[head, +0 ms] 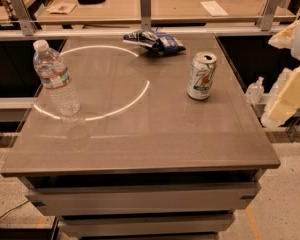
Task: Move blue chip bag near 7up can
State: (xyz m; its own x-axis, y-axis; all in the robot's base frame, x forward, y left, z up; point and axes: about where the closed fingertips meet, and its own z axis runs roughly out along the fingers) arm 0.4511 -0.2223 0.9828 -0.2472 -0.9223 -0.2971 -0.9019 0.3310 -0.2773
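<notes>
The blue chip bag point(155, 41) lies flat and crumpled at the far edge of the grey table point(140, 139), near the middle. The 7up can point(201, 76) stands upright on the right half of the table, in front of the bag and a little to its right, about a can's height away from it. My gripper point(289, 79) shows as cream-coloured parts at the right edge of the view. It is off the table's right side, well apart from both the can and the bag, and holds nothing that I can see.
A clear plastic water bottle point(57, 80) stands upright on the table's left side. A railing with metal posts point(145, 6) runs behind the table, with a second desk beyond it. A small bottle point(254, 90) sits below the table's right edge.
</notes>
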